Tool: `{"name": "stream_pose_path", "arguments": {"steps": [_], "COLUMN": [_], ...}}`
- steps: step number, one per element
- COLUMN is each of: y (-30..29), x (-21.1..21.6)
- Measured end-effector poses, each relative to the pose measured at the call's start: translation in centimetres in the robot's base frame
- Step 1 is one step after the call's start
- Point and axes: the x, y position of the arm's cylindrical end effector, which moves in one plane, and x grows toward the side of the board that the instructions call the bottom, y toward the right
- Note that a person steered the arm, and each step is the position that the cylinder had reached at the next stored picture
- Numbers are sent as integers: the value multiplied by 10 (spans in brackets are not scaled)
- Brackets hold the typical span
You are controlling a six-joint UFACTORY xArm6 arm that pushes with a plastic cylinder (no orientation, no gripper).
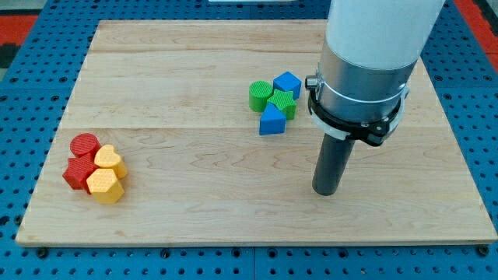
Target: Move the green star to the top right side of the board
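The green star lies in a tight cluster a little right of the board's middle, toward the view's top. A green cylinder touches it on the left, a blue cube sits above it, and a blue triangle sits below it. My tip rests on the wooden board, below and to the right of the cluster, well apart from the star. The arm's white and grey body stands just right of the blue cube.
At the view's lower left sits a second cluster: a red cylinder, a red star-like block, a yellow heart and a yellow hexagon. Blue pegboard surrounds the board.
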Motion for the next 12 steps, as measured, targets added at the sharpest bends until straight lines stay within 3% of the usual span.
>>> {"name": "stream_pose_path", "arguments": {"steps": [4, 7, 8, 9, 10, 12], "y": [0, -52, -82, -56, -45, -12], "x": [-8, -11, -91, -137, -164, -154]}}
